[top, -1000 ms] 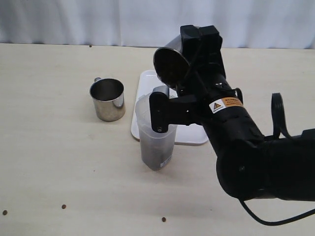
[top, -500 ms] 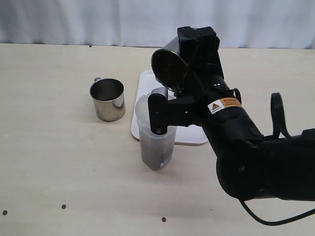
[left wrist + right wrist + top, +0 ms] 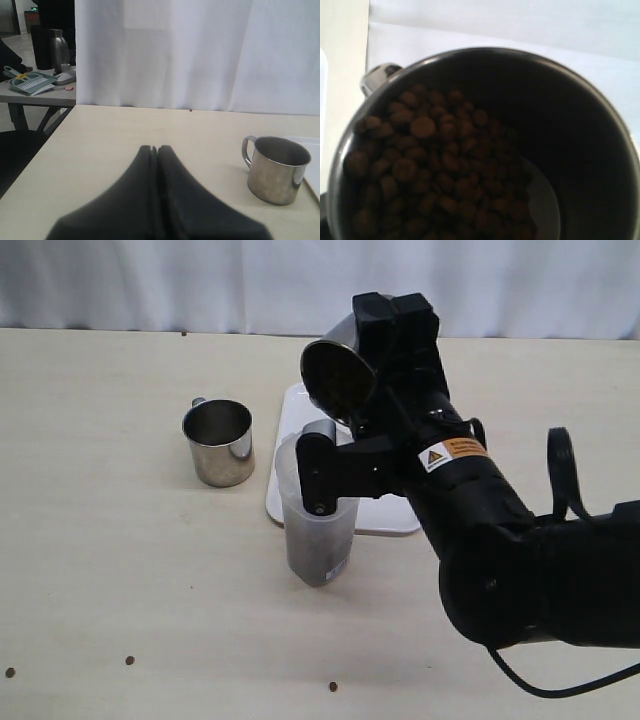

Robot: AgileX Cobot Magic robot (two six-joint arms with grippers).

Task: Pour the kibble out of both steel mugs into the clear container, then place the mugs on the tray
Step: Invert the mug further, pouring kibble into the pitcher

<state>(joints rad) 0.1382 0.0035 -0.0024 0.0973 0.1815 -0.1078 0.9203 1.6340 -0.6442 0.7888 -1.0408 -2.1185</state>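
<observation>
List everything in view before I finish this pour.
table: one, beige, under everything.
tray: one, white, far middle of the table.
clear container: one, frosted, upright before the tray.
steel mugs: two, shiny; one standing left of the container, the tilted mug above it.
kibble: many, brown; in the tilted mug, three strays near the table's front.
left gripper: one, black, shut, empty.
right gripper: one, black, shut on the tilted mug.

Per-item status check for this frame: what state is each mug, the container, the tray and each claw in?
tilted mug: held tipped above the clear container, kibble inside
standing mug: upright on the table, no kibble visible inside
clear container: upright, no kibble visible inside
tray: no mug visible on it
left claw: shut, empty
right claw: shut on tilted mug
loose pellets: scattered on the table
</observation>
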